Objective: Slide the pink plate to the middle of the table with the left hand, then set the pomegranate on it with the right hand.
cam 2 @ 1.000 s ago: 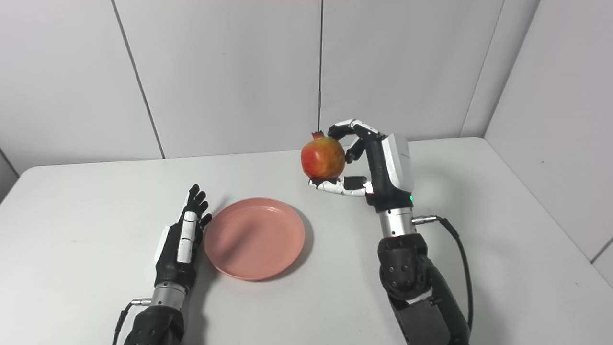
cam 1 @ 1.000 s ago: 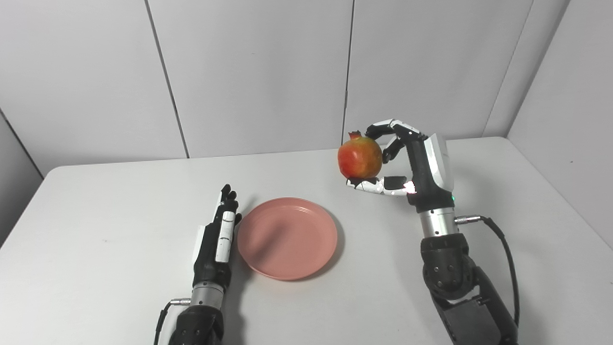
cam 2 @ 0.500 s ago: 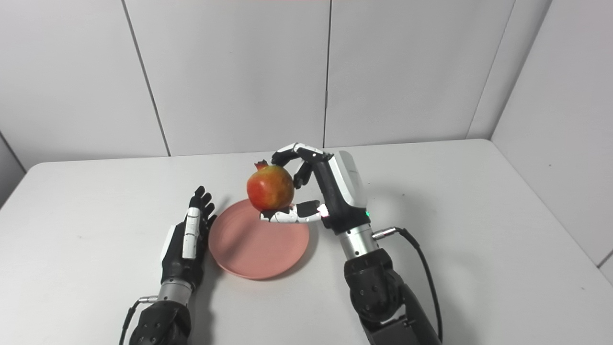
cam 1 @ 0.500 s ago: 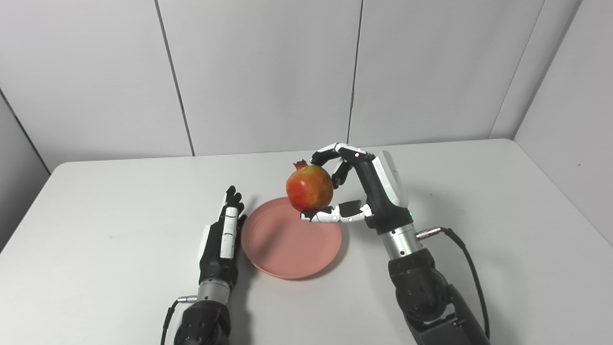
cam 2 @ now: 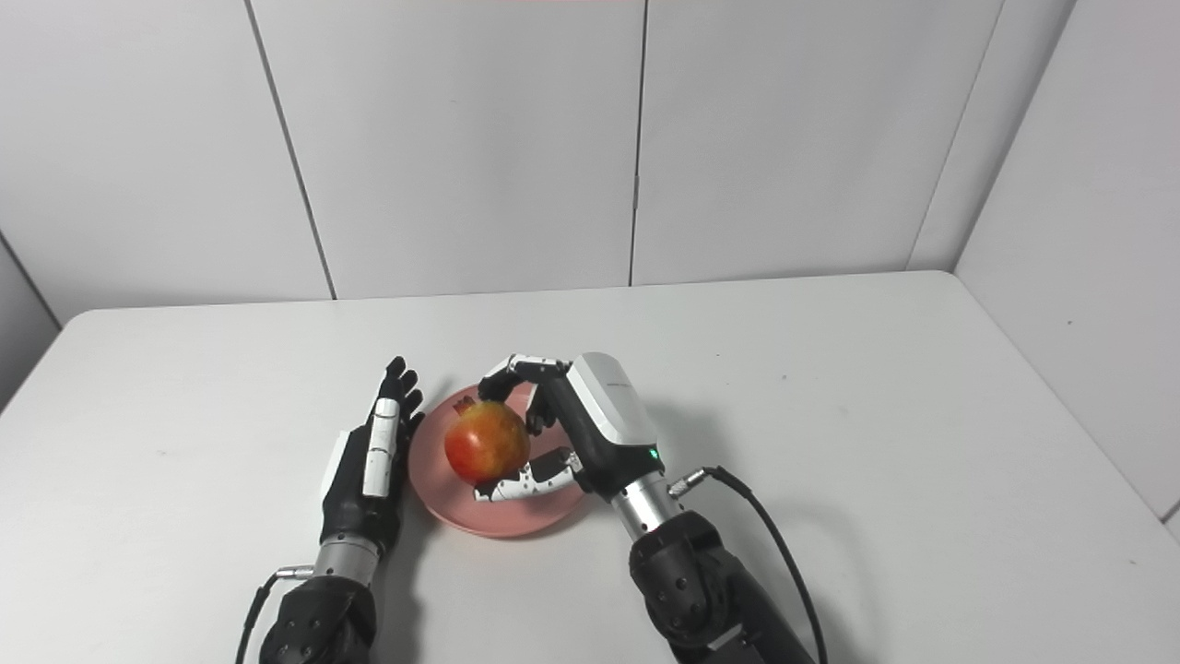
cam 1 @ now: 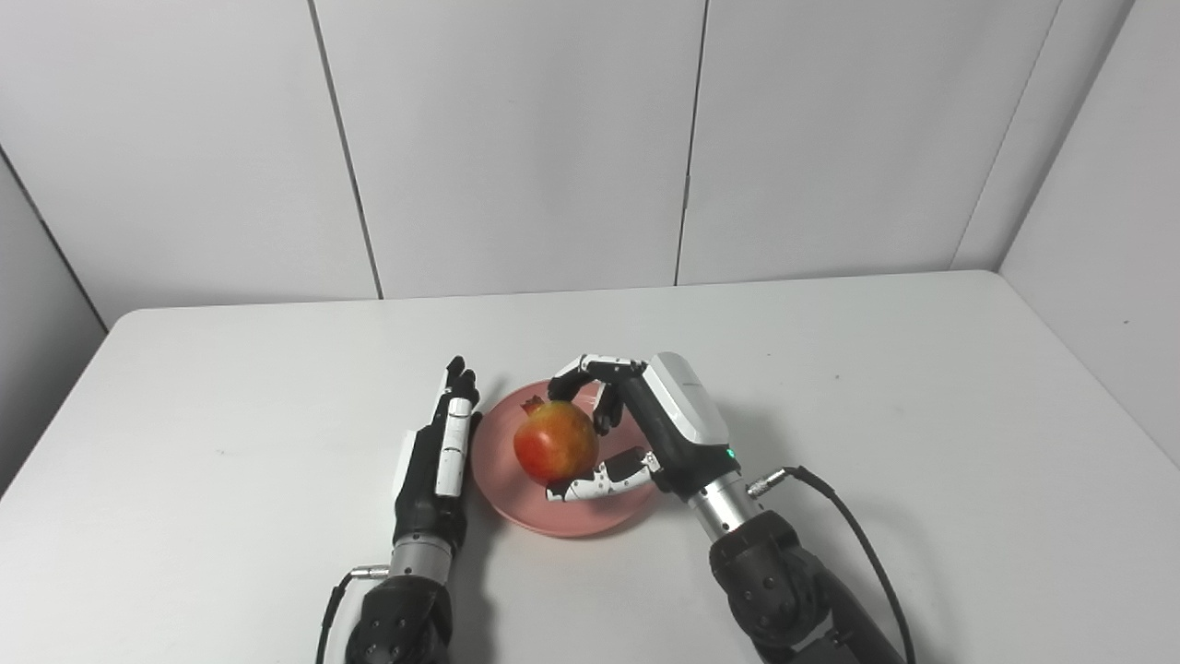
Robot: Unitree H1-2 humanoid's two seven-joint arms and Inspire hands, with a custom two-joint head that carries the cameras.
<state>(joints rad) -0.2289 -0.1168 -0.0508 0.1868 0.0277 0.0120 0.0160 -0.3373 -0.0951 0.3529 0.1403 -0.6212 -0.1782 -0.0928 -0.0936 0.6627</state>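
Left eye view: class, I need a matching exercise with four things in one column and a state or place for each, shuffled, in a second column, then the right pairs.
Things
1. pomegranate
2. pink plate
3. left hand
4. right hand

States
A. open, fingers straight, beside the plate's left edge
B. lying on the table under the fruit
C. shut around the fruit
D. held over the plate

Pairs: 1-D, 2-B, 3-A, 4-C

A plate (cam 1: 516, 503) lies on the table (cam 1: 922, 443), near the middle and toward the near edge. The left hand (cam 1: 438, 461) rests on the table just left of the plate, its fingers pointing far. A pomegranate (cam 1: 555, 442) sits over the plate's middle, held by the right hand (cam 1: 636, 433), which reaches in from the plate's right side. A cable (cam 1: 857, 535) trails right of that arm.
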